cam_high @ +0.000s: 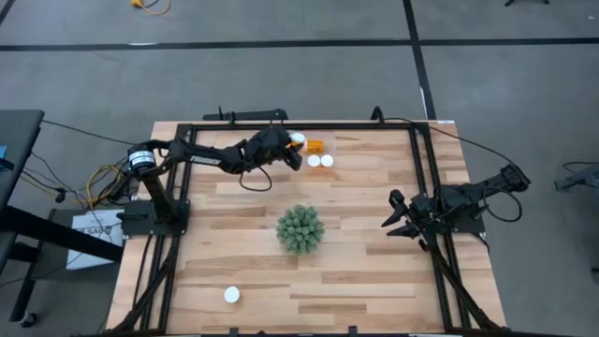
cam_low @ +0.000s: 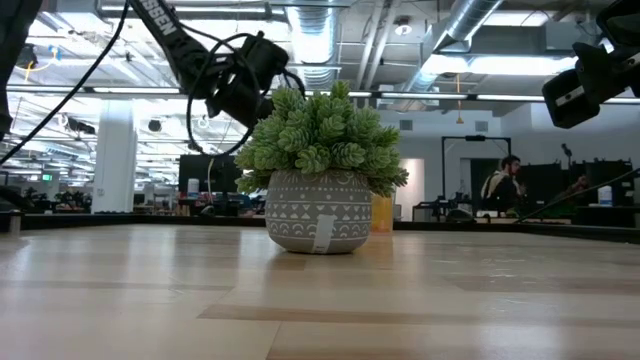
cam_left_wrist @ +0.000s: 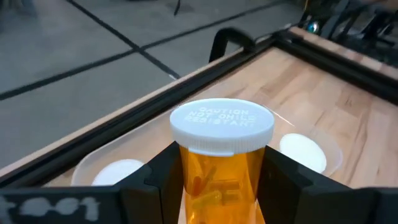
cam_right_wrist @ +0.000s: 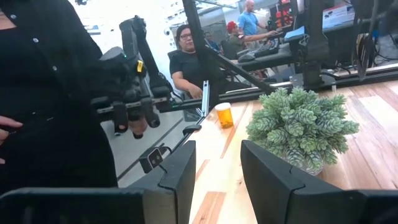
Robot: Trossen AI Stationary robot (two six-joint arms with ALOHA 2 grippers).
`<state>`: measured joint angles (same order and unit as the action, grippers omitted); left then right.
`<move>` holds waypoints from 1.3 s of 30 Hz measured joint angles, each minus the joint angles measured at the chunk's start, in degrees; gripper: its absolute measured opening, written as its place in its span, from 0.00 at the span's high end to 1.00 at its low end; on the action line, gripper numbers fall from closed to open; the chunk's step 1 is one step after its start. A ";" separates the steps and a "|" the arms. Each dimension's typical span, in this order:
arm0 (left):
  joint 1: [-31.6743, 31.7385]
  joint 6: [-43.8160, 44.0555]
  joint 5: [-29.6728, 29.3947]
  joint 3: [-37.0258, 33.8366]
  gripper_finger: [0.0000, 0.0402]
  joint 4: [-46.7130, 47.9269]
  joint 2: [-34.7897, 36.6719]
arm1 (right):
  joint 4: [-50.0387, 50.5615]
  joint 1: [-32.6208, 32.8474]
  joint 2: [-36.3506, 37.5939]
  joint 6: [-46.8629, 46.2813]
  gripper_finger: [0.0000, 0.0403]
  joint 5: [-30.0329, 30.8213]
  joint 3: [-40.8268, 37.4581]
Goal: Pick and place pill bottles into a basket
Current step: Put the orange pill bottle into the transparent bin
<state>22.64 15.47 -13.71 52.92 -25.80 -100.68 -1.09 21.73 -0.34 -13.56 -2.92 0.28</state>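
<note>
A lone pill bottle (cam_high: 232, 295) stood near the tabletop's (cam_high: 374, 281) front edge, and a plant (cam_high: 300, 228) mid-table. The right hand (cam_high: 401, 220) waited at the right edge, fingers spread and empty. Farthest back, the left hand (cam_high: 292, 150) clenched an orange bottle (cam_left_wrist: 221, 158) over the basket (cam_left_wrist: 84, 171), where other bottles (cam_high: 320, 160) already sat. Judged: placing step; next calls for lowering and releasing.

The plant (cam_high: 300, 229) stands near the tabletop's (cam_high: 374, 281) middle; the basket (cam_high: 315, 154) lies at the far edge with two pill bottles (cam_high: 320, 161) standing in it; a lone bottle (cam_high: 232, 295) stands near the near left corner; the left gripper (cam_high: 292, 150) is over the basket's left end.
</note>
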 joint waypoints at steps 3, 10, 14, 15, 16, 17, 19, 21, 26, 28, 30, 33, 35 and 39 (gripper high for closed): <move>0.29 -0.01 0.45 -2.78 0.64 -6.43 0.00 | -0.01 0.00 0.00 0.00 0.70 0.00 0.01; 1.63 -0.77 0.41 -8.24 0.64 -13.26 0.00 | -0.01 -0.01 -0.01 0.02 0.70 0.00 -0.01; 1.76 -0.19 -0.37 -12.06 0.64 -18.20 0.00 | -0.01 0.00 -0.01 0.00 0.70 -0.01 0.00; 1.74 -0.08 -1.06 -12.88 0.64 -19.31 0.01 | -0.01 0.01 0.00 0.01 0.70 -0.02 0.01; 1.74 0.10 -1.76 -13.62 0.64 -20.13 0.00 | 0.00 -0.01 0.00 0.01 0.70 -0.02 0.00; 1.74 0.56 -2.07 -14.30 0.64 -20.68 0.02 | 0.00 0.00 0.00 0.00 0.70 -0.01 0.00; 1.72 1.28 -2.78 -15.22 0.64 -20.72 0.04 | 0.00 0.00 0.00 0.00 0.70 -0.02 -0.01; 1.55 1.22 -3.24 -15.59 0.64 -20.72 0.04 | -0.01 -0.01 0.00 0.02 0.70 -0.02 -0.01; 1.36 -0.56 -3.67 -15.58 0.63 -21.71 0.04 | -0.01 -0.01 -0.01 0.01 0.70 -0.02 -0.01; 1.37 -0.56 -4.44 -15.58 0.63 -21.71 0.04 | -0.01 0.00 0.00 0.00 0.70 -0.02 -0.01; 1.37 -0.53 -4.80 -15.58 0.62 -21.71 0.04 | -0.01 -0.01 0.00 0.00 0.70 -0.02 0.00; 1.37 -0.72 -4.75 -15.58 0.58 -21.72 -0.01 | 0.01 -0.01 0.00 0.00 0.70 -0.02 0.00; 1.37 -0.71 -4.42 -15.54 0.55 -22.52 -0.62 | 0.00 -0.01 0.00 0.02 0.70 -0.02 0.01; 1.39 0.06 -3.21 -15.35 0.49 -23.66 -1.65 | 0.01 0.00 0.00 0.01 0.70 -0.02 0.01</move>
<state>24.03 15.53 -16.92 37.58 -49.46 -102.33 -1.08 21.73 -0.34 -13.55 -2.94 0.29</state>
